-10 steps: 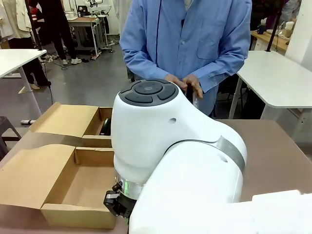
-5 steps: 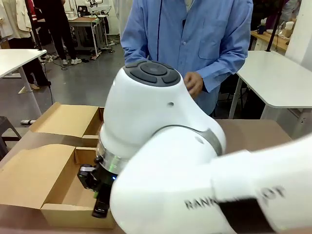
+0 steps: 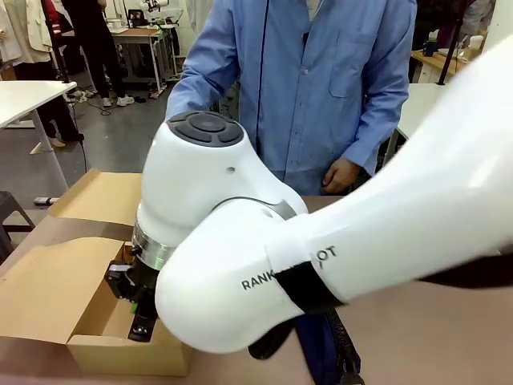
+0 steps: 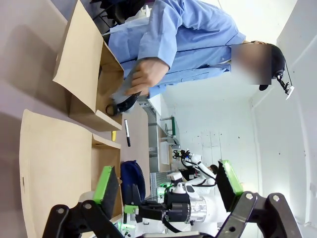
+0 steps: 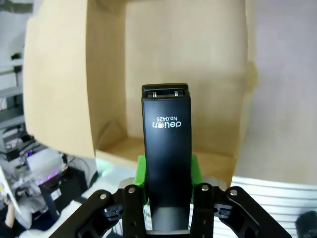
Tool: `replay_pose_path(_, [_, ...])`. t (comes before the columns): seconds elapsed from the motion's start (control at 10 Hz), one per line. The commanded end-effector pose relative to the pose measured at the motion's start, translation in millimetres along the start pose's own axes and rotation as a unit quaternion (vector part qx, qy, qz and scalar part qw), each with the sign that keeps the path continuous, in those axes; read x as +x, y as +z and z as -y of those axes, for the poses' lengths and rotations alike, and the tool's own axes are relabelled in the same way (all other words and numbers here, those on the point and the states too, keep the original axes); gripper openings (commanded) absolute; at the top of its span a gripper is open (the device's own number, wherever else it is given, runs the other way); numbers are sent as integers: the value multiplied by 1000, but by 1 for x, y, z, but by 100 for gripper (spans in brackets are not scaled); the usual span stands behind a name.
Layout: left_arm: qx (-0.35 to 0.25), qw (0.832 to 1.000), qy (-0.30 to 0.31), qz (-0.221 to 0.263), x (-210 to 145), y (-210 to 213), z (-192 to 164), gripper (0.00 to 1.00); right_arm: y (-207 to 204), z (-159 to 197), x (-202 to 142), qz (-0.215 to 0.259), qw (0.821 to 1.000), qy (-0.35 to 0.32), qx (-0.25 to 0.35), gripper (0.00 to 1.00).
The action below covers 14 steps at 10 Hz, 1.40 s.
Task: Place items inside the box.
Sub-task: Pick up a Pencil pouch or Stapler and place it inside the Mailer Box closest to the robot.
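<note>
Grey floor, white tables behind

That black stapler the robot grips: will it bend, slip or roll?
The black stapler looks rigid, so probably no bending. Its smooth casing may slip, though the right gripper clamps both sides. Flat-sided, it likely won't roll in the box.

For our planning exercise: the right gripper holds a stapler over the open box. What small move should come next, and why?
Probably lower the stapler straight toward the floor of the box. The right gripper clamps it between its green pads, and it already points at bare cardboard inside the walls. It appears to hang clear of the floor, so letting go now would likely drop it.
</note>
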<state>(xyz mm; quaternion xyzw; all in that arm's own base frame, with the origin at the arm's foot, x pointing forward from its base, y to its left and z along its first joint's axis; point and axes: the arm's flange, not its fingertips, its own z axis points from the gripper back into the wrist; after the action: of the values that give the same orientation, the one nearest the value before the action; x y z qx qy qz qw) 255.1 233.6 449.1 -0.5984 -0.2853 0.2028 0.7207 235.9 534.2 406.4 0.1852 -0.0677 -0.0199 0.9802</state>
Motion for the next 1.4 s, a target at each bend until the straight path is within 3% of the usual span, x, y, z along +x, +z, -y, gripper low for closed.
replay_pose_path(0.0, [-12,1000,-10,5,0,-1,1,100,-33,-42,12,34,998,-38,-39,37])
replay_pose_path(0.5, [-12,1000,-10,5,0,-1,1,100,-76,-49,42,21,996,-57,-73,37])
replay_pose_path(0.8, [-12,1000,-10,5,0,-1,1,100,-86,-47,44,12,995,-50,-91,37])
replay_pose_path(1.0, [-12,1000,-10,5,0,-1,1,100,-86,-45,41,9,994,-38,-104,94])
replay_pose_path(1.1, [-12,1000,-10,5,0,-1,1,100,-86,-45,40,6,994,-31,-101,100])
replay_pose_path(1.3, [-12,1000,-10,5,0,-1,1,100,-84,-43,39,10,995,-24,-95,100])
